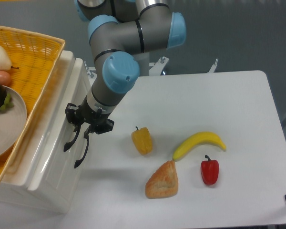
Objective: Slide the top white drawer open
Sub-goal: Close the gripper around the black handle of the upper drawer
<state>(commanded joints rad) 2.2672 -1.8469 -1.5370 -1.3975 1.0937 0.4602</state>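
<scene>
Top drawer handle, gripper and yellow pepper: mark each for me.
top drawer handle (69,143): fixed camera, lower end of bar.
gripper (89,127): fixed camera, between fingertips.
yellow pepper (142,141): fixed camera, body centre.

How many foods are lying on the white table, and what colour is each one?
Yellow: 2, the banana and the yellow pepper
Red: 1, the red pepper
Tan: 1, the bread
Total: 4 on the table; the food in the basket is not counted.
</scene>
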